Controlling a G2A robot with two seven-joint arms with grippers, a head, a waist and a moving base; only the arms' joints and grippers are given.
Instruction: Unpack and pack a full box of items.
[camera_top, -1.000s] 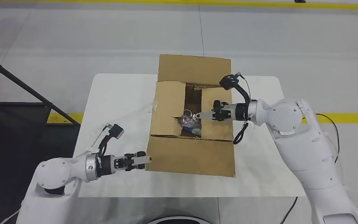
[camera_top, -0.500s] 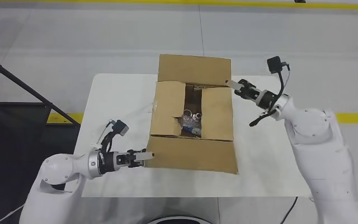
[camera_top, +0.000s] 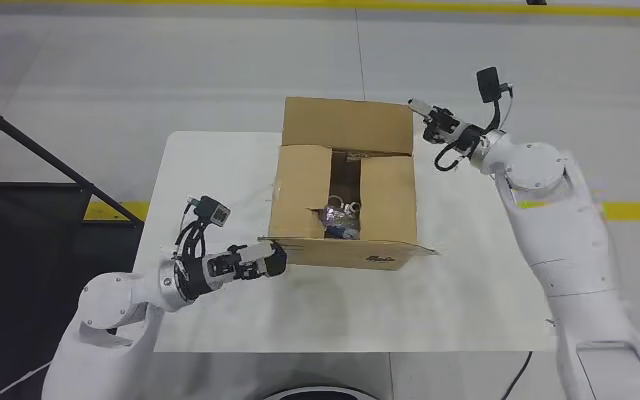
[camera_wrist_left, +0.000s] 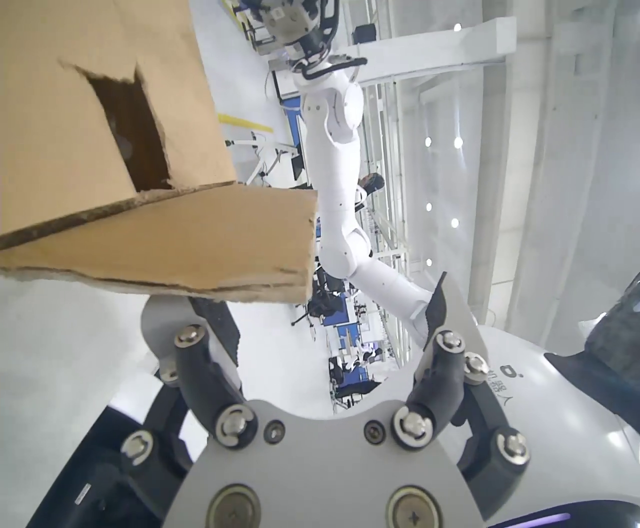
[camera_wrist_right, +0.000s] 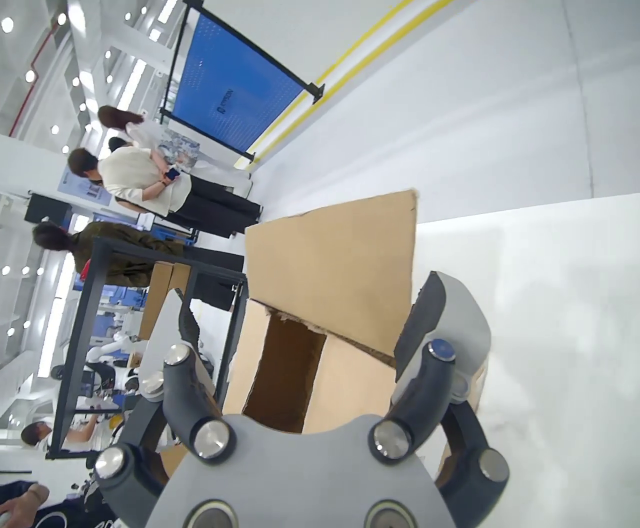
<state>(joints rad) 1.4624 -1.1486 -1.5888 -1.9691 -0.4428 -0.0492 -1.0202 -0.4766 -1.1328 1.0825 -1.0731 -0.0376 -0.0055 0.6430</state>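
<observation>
A brown cardboard box (camera_top: 300, 195) stands mid-table, its far flap (camera_top: 348, 122) folded back and its near flap (camera_top: 350, 252) raised steeply. Between the two side flaps a gap shows several small items (camera_top: 340, 215) inside. My left gripper (camera_top: 270, 260) is open at the near flap's left corner; in the left wrist view that flap (camera_wrist_left: 200, 250) lies just over one of its fingers (camera_wrist_left: 215, 325). My right gripper (camera_top: 420, 108) is open, empty, beside the far flap's right corner. The right wrist view has this gripper (camera_wrist_right: 305, 310) open above the far flap (camera_wrist_right: 340, 270).
The white table (camera_top: 210, 180) has bare surface left and right of the box. A black frame (camera_top: 40, 155) stands off the table's left side. People stand far behind in the right wrist view.
The near flap has swung up from lying outward to standing steeply, with my left gripper rising under its corner. My right gripper left the box opening and moved out to the far right corner.
</observation>
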